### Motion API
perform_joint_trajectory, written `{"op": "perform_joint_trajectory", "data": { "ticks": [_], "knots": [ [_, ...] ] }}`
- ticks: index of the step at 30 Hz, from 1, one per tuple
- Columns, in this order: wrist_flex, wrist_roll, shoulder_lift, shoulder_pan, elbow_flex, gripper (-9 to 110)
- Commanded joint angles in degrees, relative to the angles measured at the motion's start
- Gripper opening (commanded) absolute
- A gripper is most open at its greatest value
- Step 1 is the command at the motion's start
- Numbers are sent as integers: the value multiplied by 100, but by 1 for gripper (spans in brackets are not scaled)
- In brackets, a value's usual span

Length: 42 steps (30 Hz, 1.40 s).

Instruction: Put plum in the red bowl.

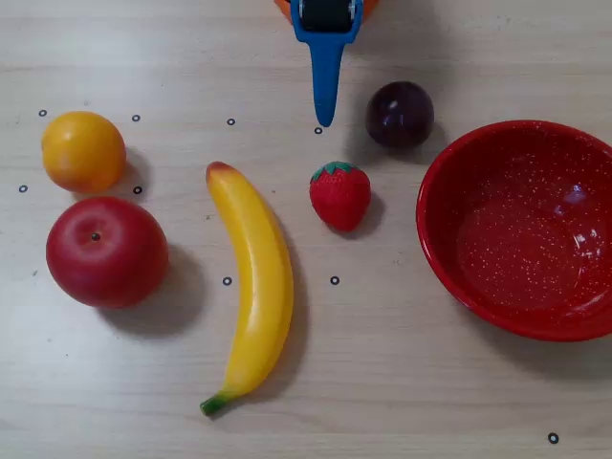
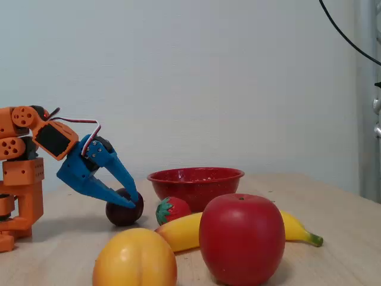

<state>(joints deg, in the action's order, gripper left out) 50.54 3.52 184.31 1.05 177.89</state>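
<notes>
The dark purple plum (image 1: 400, 115) lies on the wooden table at the back, just left of the large red speckled bowl (image 1: 521, 229), which is empty. My blue gripper (image 1: 325, 120) reaches in from the top edge, its tip above the table a little left of the plum and apart from it. In the fixed view the gripper (image 2: 134, 201) points down with its fingers meeting at the tip, empty, in front of the plum (image 2: 122, 215). The bowl (image 2: 195, 182) stands behind the plum to the right.
A strawberry (image 1: 340, 196) lies just below the gripper tip. A banana (image 1: 253, 287) lies lengthwise in the middle. A red apple (image 1: 105, 251) and an orange fruit (image 1: 83, 151) sit at the left. The arm's orange base (image 2: 21, 179) stands at the left of the fixed view.
</notes>
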Motion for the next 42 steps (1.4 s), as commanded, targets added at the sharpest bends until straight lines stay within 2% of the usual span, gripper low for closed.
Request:
{"op": "perform_joint_trajectory", "data": {
  "ticks": [1, 23, 32, 39, 42],
  "knots": [
    [-18, -35, 79, 44, 79, 0],
    [-35, 44, -272, 26, -185, 0],
    [633, 633, -1723, -272, -2206, 0],
    [2092, 817, -2848, -580, -4184, 0],
    [2786, 404, -3349, -809, -5054, 0]
  ]
}}
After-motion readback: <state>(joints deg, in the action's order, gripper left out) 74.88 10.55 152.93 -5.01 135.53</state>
